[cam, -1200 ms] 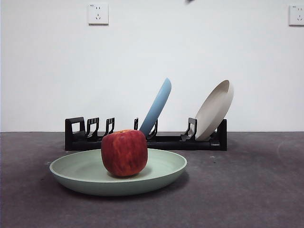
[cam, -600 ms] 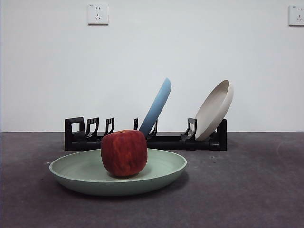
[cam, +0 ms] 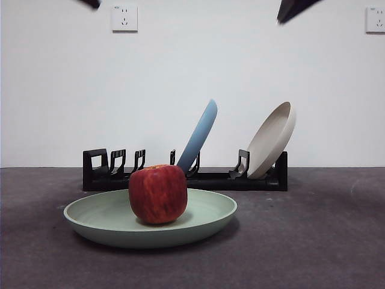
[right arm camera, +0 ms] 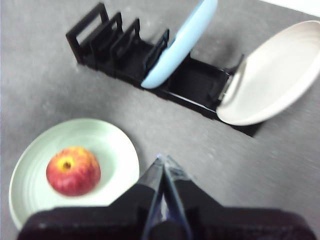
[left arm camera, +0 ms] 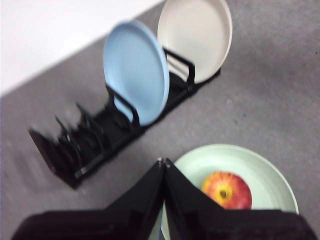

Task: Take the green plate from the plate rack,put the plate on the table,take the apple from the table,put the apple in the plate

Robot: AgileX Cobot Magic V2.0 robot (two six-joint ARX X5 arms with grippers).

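The green plate (cam: 204,212) lies flat on the table (cam: 313,241) in front of the plate rack (cam: 210,179). The red apple (cam: 157,194) sits in the plate, a little right of its middle. It also shows in the left wrist view (left arm camera: 226,190) and the right wrist view (right arm camera: 73,171). My left gripper (left arm camera: 164,162) is shut and empty, high above the table beside the plate (left arm camera: 265,172). My right gripper (right arm camera: 161,159) is shut and empty, high above, beside the plate (right arm camera: 115,145). Both arms show only as dark tips at the top of the front view.
A light blue plate (cam: 199,135) and a cream-white plate (cam: 272,139) lean in the rack's slots. The rack's left slots (cam: 114,162) hold nothing. Two wall sockets (cam: 124,18) are on the white wall behind.
Two dark arm tips have come into the top of the front view, one at the left and one at the right. The plate and apple have not moved.
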